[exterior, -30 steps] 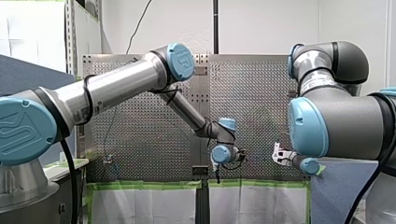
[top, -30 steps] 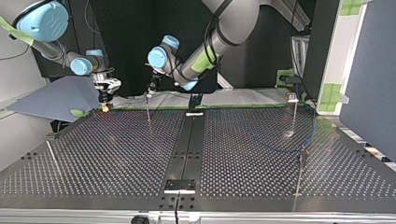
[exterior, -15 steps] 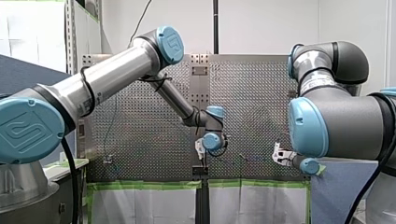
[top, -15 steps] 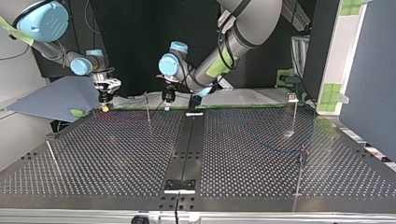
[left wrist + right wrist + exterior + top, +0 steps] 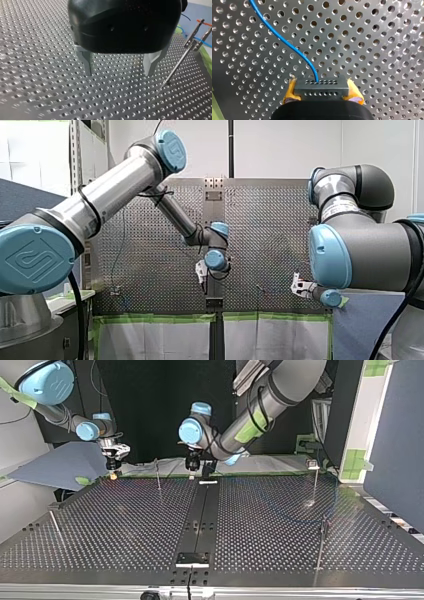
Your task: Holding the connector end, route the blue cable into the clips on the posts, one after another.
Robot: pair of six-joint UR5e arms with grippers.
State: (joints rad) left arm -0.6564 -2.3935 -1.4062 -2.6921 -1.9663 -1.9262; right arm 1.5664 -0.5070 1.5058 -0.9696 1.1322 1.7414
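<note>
In the right wrist view my right gripper point(image 5: 322, 91) is shut on a grey connector block point(image 5: 321, 84), gripped between yellow pads point(image 5: 291, 90). The blue cable point(image 5: 287, 46) leaves the block and curves away over the perforated plate point(image 5: 374, 50). My left gripper point(image 5: 118, 67) hangs open over the plate, nothing between its metal fingers point(image 5: 86, 62). Beside it stands a thin post point(image 5: 180, 61) whose clip has blue cable at it. In the top view my left gripper point(image 5: 192, 464) is to the right of that post point(image 5: 158, 476), and my right gripper point(image 5: 113, 466) is at the far left.
More posts stand at the top view's right point(image 5: 316, 482), near right point(image 5: 321, 545) and near left point(image 5: 56, 527). A dark strip point(image 5: 200, 510) runs down the plate's middle to a bracket point(image 5: 192, 559). A blue-grey panel point(image 5: 55, 466) lies by my right gripper.
My left arm has swung from the post by the far edge toward the top view's right, to above the middle strip. My right arm has stayed still, holding the connector.
</note>
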